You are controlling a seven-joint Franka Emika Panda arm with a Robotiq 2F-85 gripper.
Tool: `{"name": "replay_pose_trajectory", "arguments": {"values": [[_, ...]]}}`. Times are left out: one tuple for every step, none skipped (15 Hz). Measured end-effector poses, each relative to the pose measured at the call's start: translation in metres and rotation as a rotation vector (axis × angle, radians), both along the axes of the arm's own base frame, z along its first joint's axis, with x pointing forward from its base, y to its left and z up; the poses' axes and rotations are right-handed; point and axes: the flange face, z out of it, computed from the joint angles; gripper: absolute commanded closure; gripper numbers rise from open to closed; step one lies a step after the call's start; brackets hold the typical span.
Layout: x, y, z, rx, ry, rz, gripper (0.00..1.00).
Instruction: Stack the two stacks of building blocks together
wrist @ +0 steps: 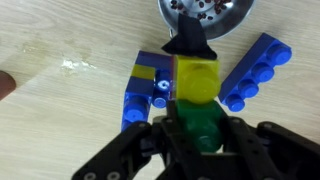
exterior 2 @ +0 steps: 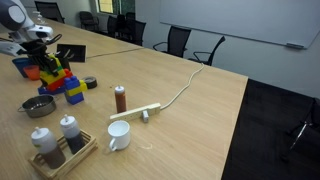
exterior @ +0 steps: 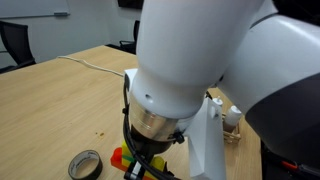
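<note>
In the wrist view my gripper (wrist: 198, 132) is shut on a stack of building blocks (wrist: 197, 95), green at the jaws and yellow further out. It hangs over the table. Beneath it lies the other stack (wrist: 148, 88), blue with a yellow brick, flat on the wood. A long blue brick (wrist: 256, 68) lies slanted to its right. In an exterior view the gripper (exterior 2: 46, 58) holds the coloured stack (exterior 2: 55, 73) just beside the blue and yellow stack (exterior 2: 73, 92). In an exterior view the arm hides most of the blocks, and only a red and yellow bit (exterior: 120, 157) shows.
A metal bowl (exterior 2: 38, 105) sits close to the blocks, also at the wrist view's top (wrist: 205, 12). A dark tape roll (exterior 2: 90, 83) (exterior: 85, 163), a brown shaker bottle (exterior 2: 120, 98), a white cup (exterior 2: 118, 135), a tray of bottles (exterior 2: 62, 150) and a power strip with cable (exterior 2: 140, 112) stand around.
</note>
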Motion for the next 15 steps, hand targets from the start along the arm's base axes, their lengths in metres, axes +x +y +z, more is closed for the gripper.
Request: {"name": "replay_pose_trajectory", "arguments": {"values": [[0.001, 0.003, -0.003, 0.000, -0.001, -0.012, 0.89], [0.002, 0.005, -0.008, -0.002, -0.001, -0.021, 0.89], [0.003, 0.007, -0.010, -0.003, -0.002, -0.027, 0.89], [0.004, 0.008, -0.013, -0.004, -0.004, -0.032, 0.89], [0.006, 0.009, -0.015, -0.006, -0.006, -0.037, 0.89], [0.008, 0.010, -0.016, -0.008, -0.010, -0.042, 0.89], [0.010, 0.011, -0.017, -0.009, -0.013, -0.045, 0.89], [0.013, 0.011, -0.018, -0.010, -0.017, -0.048, 0.89], [0.015, 0.011, -0.018, -0.011, -0.021, -0.050, 0.89], [0.017, 0.011, -0.017, -0.013, -0.026, -0.051, 0.89], [0.019, 0.011, -0.017, -0.015, -0.030, -0.053, 0.89], [0.021, 0.012, -0.018, -0.020, -0.034, -0.053, 0.89], [0.023, 0.012, -0.019, -0.026, -0.035, -0.053, 0.89], [0.024, 0.012, -0.021, -0.032, -0.034, -0.054, 0.89], [0.025, 0.013, -0.022, -0.037, -0.032, -0.054, 0.89]]}}
